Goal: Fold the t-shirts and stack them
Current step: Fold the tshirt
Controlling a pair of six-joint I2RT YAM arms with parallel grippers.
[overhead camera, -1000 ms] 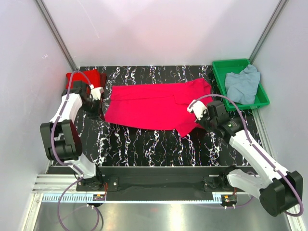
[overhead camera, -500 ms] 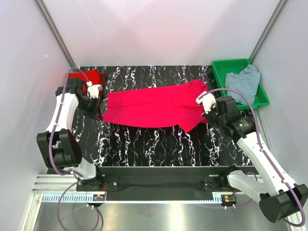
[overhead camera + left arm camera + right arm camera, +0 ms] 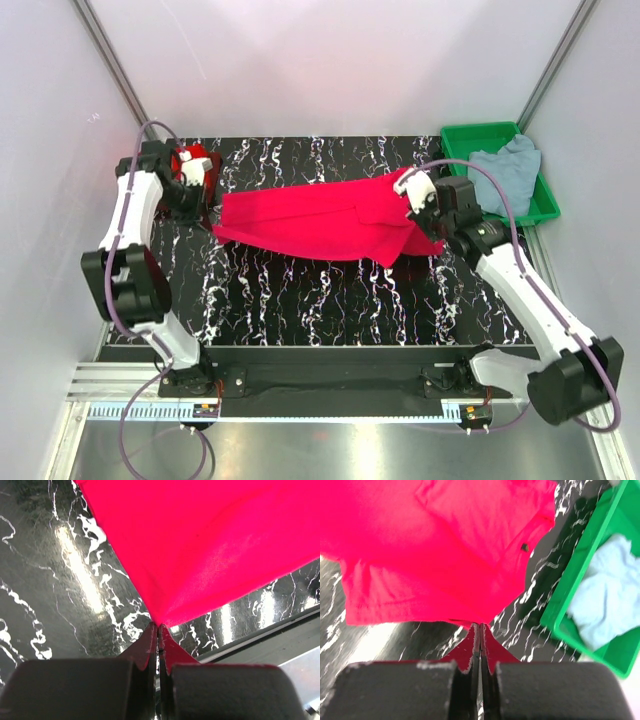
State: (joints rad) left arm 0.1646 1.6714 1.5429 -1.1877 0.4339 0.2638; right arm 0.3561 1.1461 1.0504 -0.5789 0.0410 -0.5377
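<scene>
Left jaws, right jaws clamped on crimson t-shirt (image 3: 310, 215) stretched between them

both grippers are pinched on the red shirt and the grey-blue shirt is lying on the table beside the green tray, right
Not quite. The grey-blue shirt lies inside the green tray, not beside it; the top external view shows this. The rest holds: the left gripper and the right gripper are both pinched on the red shirt.
</scene>
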